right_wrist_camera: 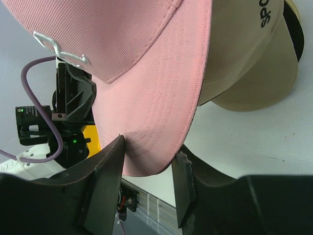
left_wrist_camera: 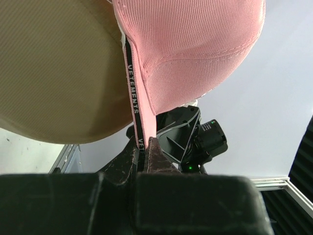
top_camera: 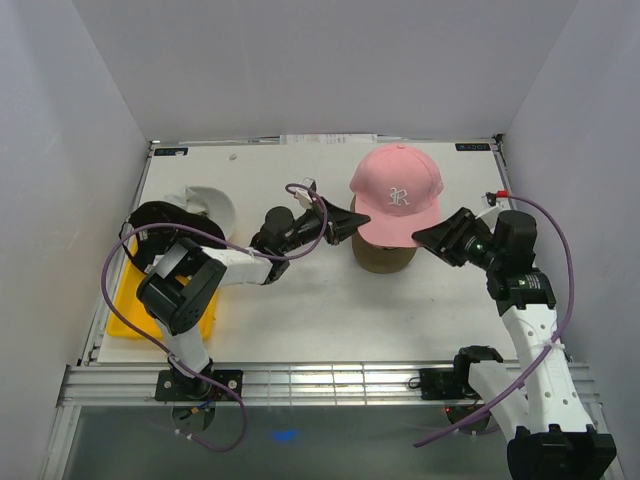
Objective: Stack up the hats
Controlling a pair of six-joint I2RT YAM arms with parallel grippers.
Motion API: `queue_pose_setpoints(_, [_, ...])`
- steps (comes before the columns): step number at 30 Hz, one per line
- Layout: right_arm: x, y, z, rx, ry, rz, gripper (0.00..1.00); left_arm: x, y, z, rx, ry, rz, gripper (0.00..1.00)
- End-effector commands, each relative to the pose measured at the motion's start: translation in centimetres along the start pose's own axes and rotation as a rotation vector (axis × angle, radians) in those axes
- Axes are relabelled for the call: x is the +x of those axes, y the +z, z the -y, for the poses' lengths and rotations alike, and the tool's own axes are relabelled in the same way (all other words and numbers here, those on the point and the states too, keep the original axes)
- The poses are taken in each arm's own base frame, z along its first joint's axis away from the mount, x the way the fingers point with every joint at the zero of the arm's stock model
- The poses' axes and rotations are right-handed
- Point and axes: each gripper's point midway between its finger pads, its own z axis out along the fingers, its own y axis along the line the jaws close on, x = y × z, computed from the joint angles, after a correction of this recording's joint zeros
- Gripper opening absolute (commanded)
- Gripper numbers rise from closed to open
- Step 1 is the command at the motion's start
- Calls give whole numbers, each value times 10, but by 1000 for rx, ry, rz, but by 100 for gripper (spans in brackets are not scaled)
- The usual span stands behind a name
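A pink hat (top_camera: 395, 195) with a white monogram is held in the air above a tan hat (top_camera: 385, 258) at the table's back middle. My left gripper (top_camera: 340, 225) is shut on the pink hat's left lower edge; in the left wrist view its fingers (left_wrist_camera: 144, 144) pinch the pink cloth (left_wrist_camera: 195, 49) and its black lettered inner band, beside the tan hat (left_wrist_camera: 58, 73). My right gripper (top_camera: 432, 238) holds the pink brim from the right. In the right wrist view its gripper (right_wrist_camera: 149, 156) has both fingers pressed against the curved pink brim (right_wrist_camera: 156, 98), above the tan hat (right_wrist_camera: 254, 63).
A black hat (top_camera: 160, 225) and a white hat (top_camera: 205, 205) lie at the left of the table, behind the left arm. A yellow tray (top_camera: 125, 320) sits at the left front edge. White walls enclose the table on three sides.
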Motion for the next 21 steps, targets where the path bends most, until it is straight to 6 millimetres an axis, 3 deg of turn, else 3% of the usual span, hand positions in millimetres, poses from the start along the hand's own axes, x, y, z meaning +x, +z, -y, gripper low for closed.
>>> queue_pose_setpoints(1, [9, -1, -10, -78, -117, -29, 38, 47, -6, 10, 14, 43, -154, 0])
queue_pose_setpoints(21, [33, 8, 36, 22, -110, -56, 38, 52, -19, -20, -37, 26, -172, 0])
